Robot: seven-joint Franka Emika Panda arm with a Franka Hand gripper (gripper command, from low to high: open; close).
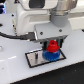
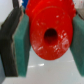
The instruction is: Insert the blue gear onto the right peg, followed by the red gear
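While I hang over the white counter, the grey black-rimmed plate lies below me toward the exterior view's left, a dark peg standing at that end. Further right on the plate sits the blue gear, flat and wide — the right peg is hidden under it and I cannot make it out. Directly above the blue one, my jaws are closed on the red gear, teal pads pressing its rim from both sides, its dark centre hole showing.
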